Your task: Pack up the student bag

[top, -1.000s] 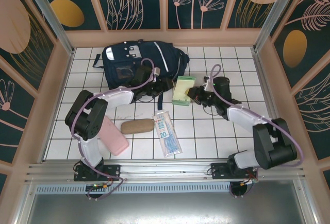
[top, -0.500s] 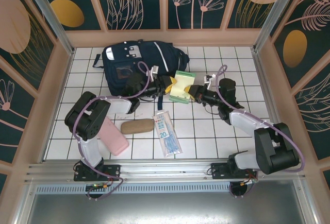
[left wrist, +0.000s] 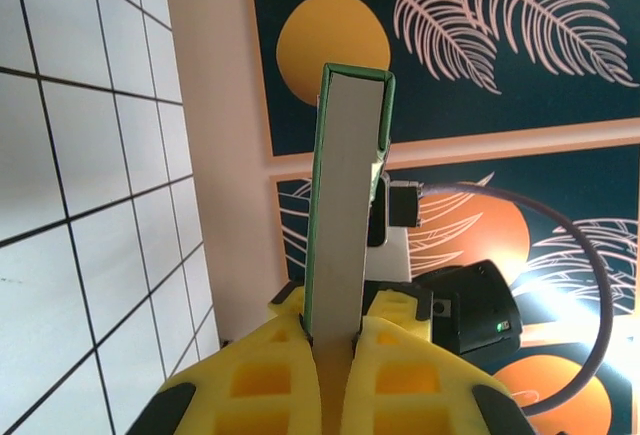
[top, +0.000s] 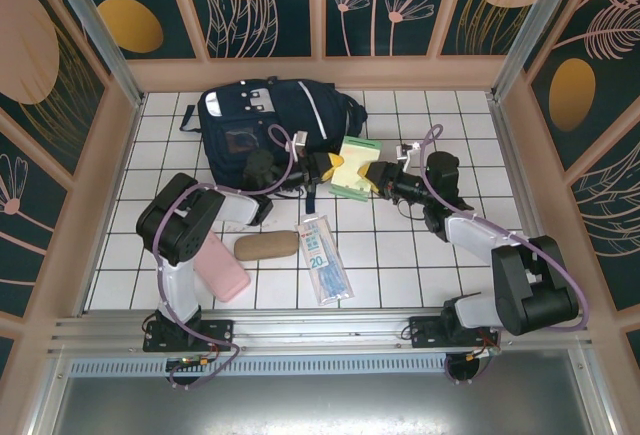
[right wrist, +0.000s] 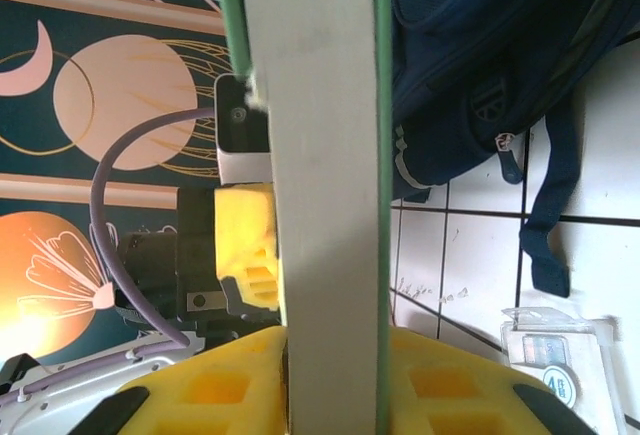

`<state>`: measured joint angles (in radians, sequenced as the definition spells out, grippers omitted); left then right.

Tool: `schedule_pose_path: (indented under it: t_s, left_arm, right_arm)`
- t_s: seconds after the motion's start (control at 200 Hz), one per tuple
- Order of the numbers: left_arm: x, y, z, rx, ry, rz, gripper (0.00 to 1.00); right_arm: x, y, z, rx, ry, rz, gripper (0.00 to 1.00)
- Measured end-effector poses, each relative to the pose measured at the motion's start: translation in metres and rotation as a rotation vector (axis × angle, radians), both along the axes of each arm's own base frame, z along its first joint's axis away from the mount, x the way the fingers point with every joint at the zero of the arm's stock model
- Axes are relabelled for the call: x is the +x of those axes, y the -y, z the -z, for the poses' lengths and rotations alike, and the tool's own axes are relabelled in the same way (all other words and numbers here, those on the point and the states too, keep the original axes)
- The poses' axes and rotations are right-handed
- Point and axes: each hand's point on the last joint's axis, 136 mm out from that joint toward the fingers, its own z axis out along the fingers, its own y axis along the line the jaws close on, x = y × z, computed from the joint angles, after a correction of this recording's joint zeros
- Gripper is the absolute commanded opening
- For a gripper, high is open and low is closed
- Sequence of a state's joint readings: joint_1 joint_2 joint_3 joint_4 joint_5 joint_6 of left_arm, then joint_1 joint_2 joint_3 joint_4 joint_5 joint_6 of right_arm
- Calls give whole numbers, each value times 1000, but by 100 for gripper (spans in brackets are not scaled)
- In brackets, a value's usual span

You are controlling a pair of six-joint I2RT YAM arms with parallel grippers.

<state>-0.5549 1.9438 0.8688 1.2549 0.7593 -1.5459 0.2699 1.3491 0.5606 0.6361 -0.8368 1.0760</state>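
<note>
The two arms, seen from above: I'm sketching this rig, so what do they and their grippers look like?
Both the left arm and the right arm have white links between bulky black joints, on black bases. A lilac cable loops along each. The left gripper and right gripper have chunky yellow fingers with moulded recesses.

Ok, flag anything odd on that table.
The thin green-covered book hangs in mid-air beside the navy blue fabric backpack, clamped by the left gripper with the right gripper at its other edge. Nothing looks spilled.
</note>
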Motion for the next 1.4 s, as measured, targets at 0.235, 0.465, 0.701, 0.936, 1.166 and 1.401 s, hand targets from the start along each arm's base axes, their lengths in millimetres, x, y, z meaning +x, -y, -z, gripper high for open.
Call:
schedule_pose_path:
  t_s: [0.235,0.465,0.701,0.936,1.166,1.401]
  left_arm:
    - [-6,5,1,7,16,22,0]
    - [-3,12,16,93,25,33,47]
    - [79,24,-26,444,213,-132,69]
    - [168,-15,-80,611,321,-354,70]
    - [238,-58,11,770,131,-421,70]
    - [267,-71,71,798,13,-422,69]
  right_arm:
    - [3,2,0,2,-2,16,15]
    - [2,10,11,-23,-33,52,0]
    - [18,56,37,-278,-78,283,0]
    - [12,79,54,-441,-95,353,0]
    - [7,85,64,-491,-118,352,0]
    - [7,86,65,-507,-107,347,0]
